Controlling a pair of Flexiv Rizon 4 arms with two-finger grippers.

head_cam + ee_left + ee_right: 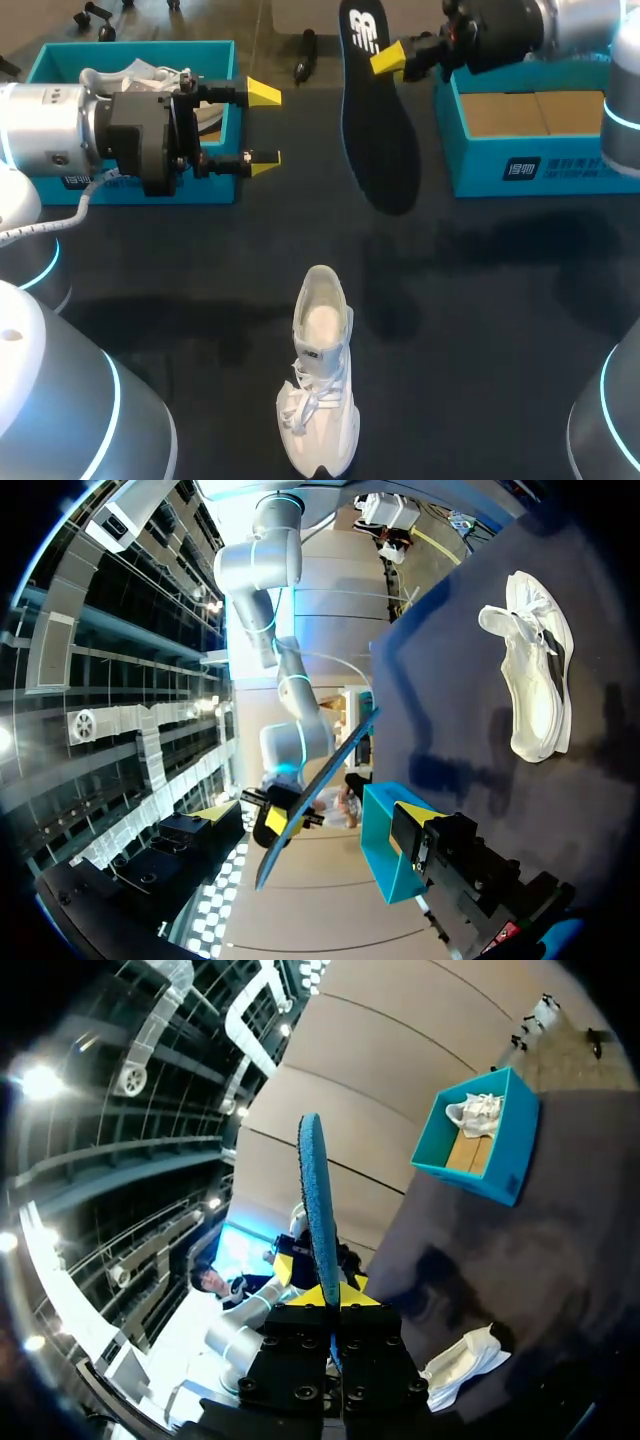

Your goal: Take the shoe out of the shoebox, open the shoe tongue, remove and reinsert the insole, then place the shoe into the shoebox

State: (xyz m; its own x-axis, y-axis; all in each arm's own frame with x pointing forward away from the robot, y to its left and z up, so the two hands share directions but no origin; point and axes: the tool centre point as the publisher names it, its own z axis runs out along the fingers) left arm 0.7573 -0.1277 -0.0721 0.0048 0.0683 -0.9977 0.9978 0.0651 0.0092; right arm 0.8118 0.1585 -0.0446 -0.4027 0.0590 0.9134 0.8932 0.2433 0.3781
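1. Two teal boxes stand at the far side of the table, well apart: the left shoebox (135, 50) and the right shoebox (530, 165).
2. The left shoebox holds a second white shoe (150, 78). The brown cardboard floor of the right shoebox is in view.
3. The white shoe (320, 385) stands on its sole on the dark tabletop (480, 330), near centre and outside both boxes. Its toe points to the near edge, its heel to the far side, and its opening faces up.
4. The insole (375, 110) is dark and out of the shoe. It hangs in the air between the two boxes, with its long axis running far to near.
5. The right gripper (392, 60) is clamped on the insole close to its far end. In the right wrist view the insole stands edge-on between the two yellow tips, and both press on it.
6. The left gripper (262, 125) has its fingers spread wide. It sits just right of the left shoebox, points right toward the insole and is clear of it.
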